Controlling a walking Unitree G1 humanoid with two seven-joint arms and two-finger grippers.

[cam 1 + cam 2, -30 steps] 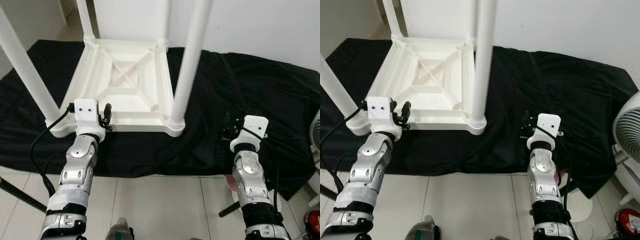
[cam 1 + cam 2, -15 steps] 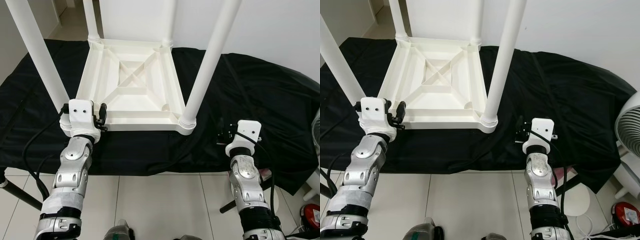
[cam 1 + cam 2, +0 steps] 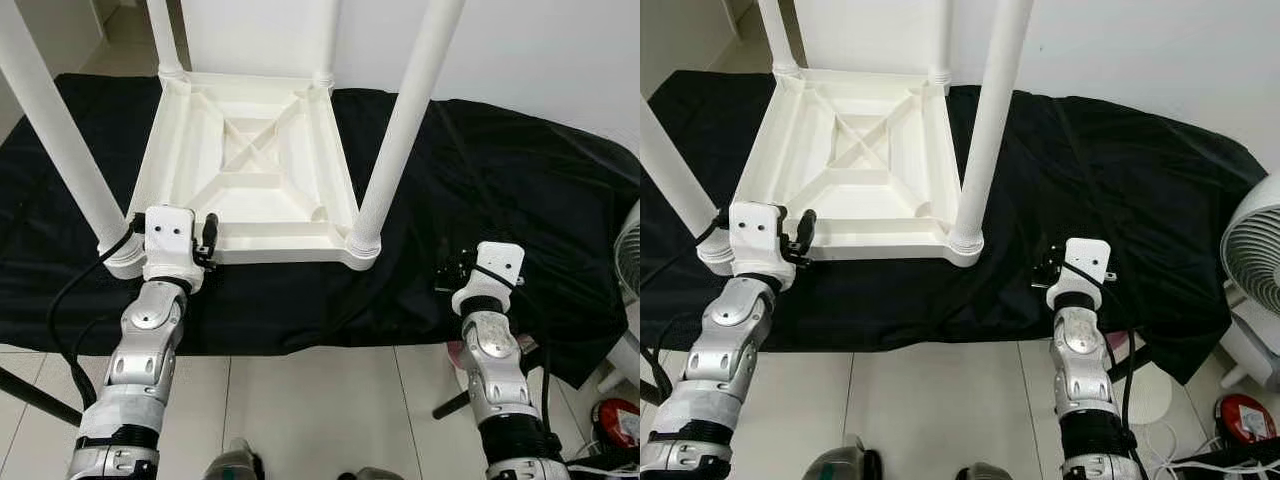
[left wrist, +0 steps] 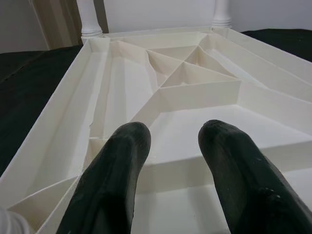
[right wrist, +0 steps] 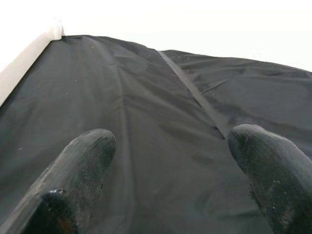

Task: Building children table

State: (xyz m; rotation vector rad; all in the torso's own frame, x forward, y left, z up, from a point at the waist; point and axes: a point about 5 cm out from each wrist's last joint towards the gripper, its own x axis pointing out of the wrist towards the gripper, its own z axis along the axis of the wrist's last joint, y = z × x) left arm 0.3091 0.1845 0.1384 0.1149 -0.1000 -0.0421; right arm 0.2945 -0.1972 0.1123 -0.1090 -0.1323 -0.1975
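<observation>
A white plastic children's table [image 3: 283,251] lies upside down on a black cloth [image 3: 520,200], its four legs pointing up. The near right leg [image 3: 400,120] and the near left leg [image 3: 55,140] rise toward me. My left gripper [image 4: 173,141] is open just over the table's near rim, by the near left corner, and its fingers [image 3: 210,228] hold nothing. My right gripper [image 5: 170,146] is open wide low over bare cloth, to the right of the table [image 3: 450,272].
The cloth ends at a tiled floor [image 3: 300,400] just in front of me. A white fan [image 3: 1255,250] stands at the right edge, with a red object [image 3: 1240,415] and cables on the floor below it. A dark stand leg [image 3: 30,390] crosses the floor at lower left.
The whole picture has shifted, so my head moved. Both grippers have moved a little relative to the table and cloth, and both stay open.
</observation>
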